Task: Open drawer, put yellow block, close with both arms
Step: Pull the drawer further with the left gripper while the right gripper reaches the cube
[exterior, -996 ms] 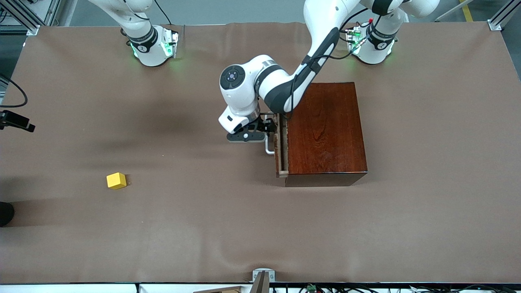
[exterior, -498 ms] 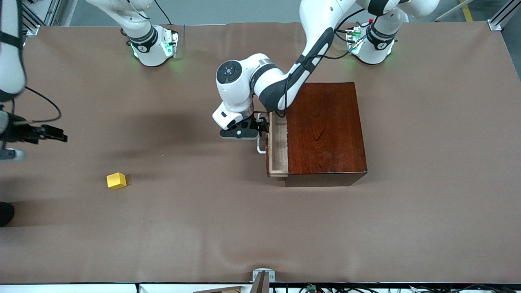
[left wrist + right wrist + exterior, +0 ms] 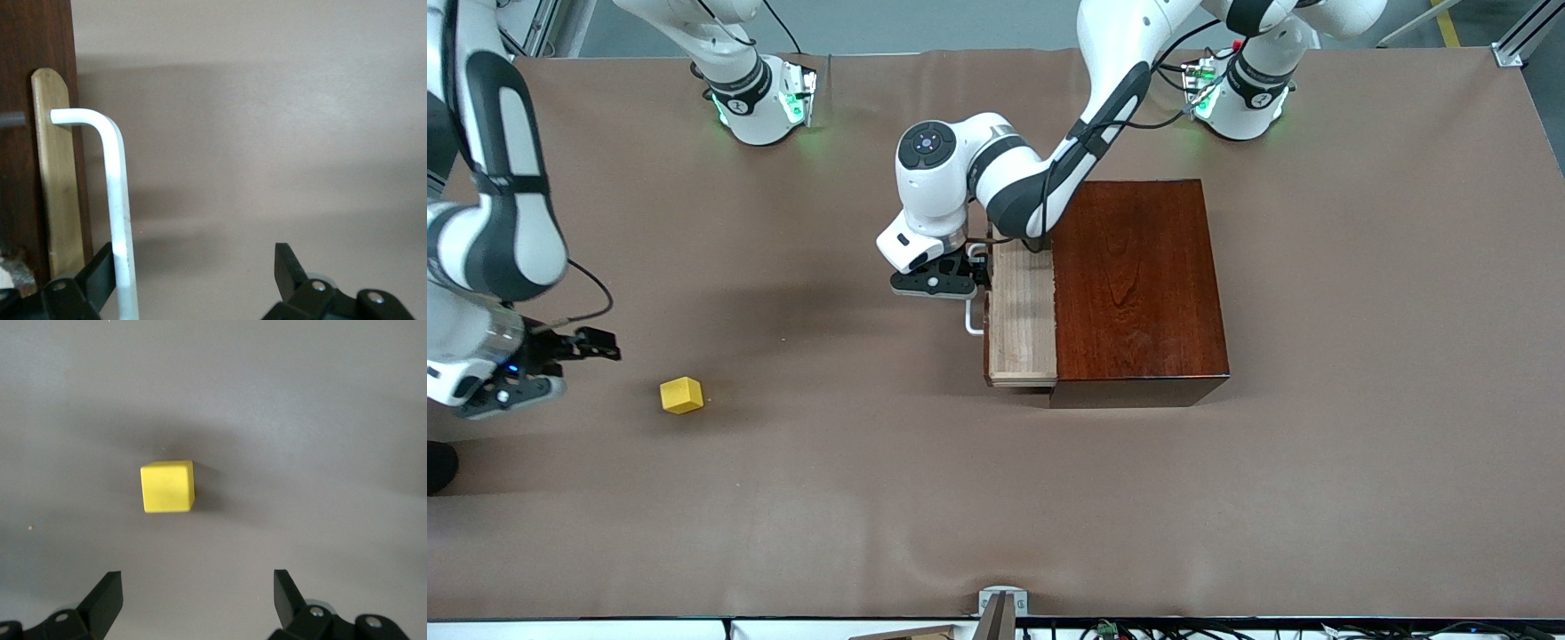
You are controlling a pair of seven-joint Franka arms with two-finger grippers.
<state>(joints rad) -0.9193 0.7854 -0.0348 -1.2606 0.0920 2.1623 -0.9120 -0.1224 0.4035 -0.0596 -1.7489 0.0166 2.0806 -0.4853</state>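
My left tool is at the white loop handle of the drawer. In the left wrist view the fingers stand wide, with the handle bar touching the inside of one finger only, so I hook the handle and do not clamp it. The drawer is partly out of the dark wooden box, and its pale tray shows.

My right tool is still high over the table toward the right arm's end, near the yellow block but not over it. Its fingers are spread wide and hold nothing. In the right wrist view the block lies ahead of the fingers, not between them.

I see three risks from here. Because the handle is only hooked, the bar may slip off the finger if I pull at an angle, and the drawer would stop half open. The box is not fixed as far as I can see, so a hard pull could drag it along the table. The block is small; if my right tool comes down a little off centre, one finger may push it away instead of closing on it.
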